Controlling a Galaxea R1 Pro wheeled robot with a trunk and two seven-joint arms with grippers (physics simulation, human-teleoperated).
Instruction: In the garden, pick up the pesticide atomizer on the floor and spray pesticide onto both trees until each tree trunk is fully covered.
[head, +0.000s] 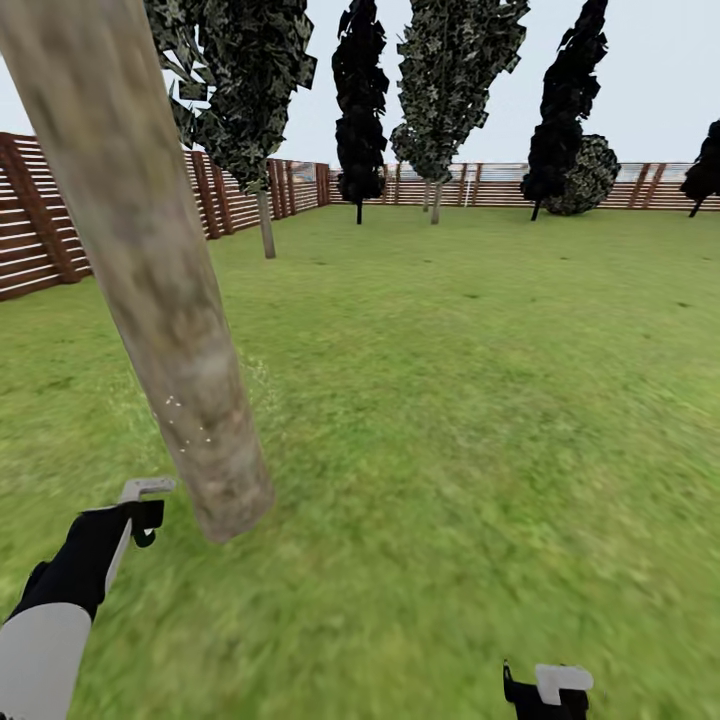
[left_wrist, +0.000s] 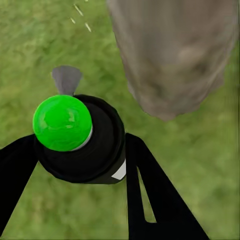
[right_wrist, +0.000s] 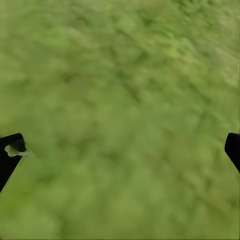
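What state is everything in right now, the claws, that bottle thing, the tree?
Left claw: shut on the atomizer.
Black atomizer with round green top: held, nozzle aimed toward the trunk.
Thick mottled grey-tan tree trunk: standing, a few pale droplets beside it.
Right claw: open, empty, over green grass.

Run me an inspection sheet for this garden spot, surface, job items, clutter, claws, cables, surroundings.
Surface: green grass lawn.
Job's things: thick mottled grey-tan tree trunk, tilted in the head view, pale specks low on its bark; black pesticide atomizer with round green cap.
Clutter: nothing seen.
Claws: left claw shut on the atomizer beside the trunk's base; right claw open over bare grass.
Cables: nothing seen.
Surroundings: brown horizontal-slat wooden fence; narrow near-black conifers.
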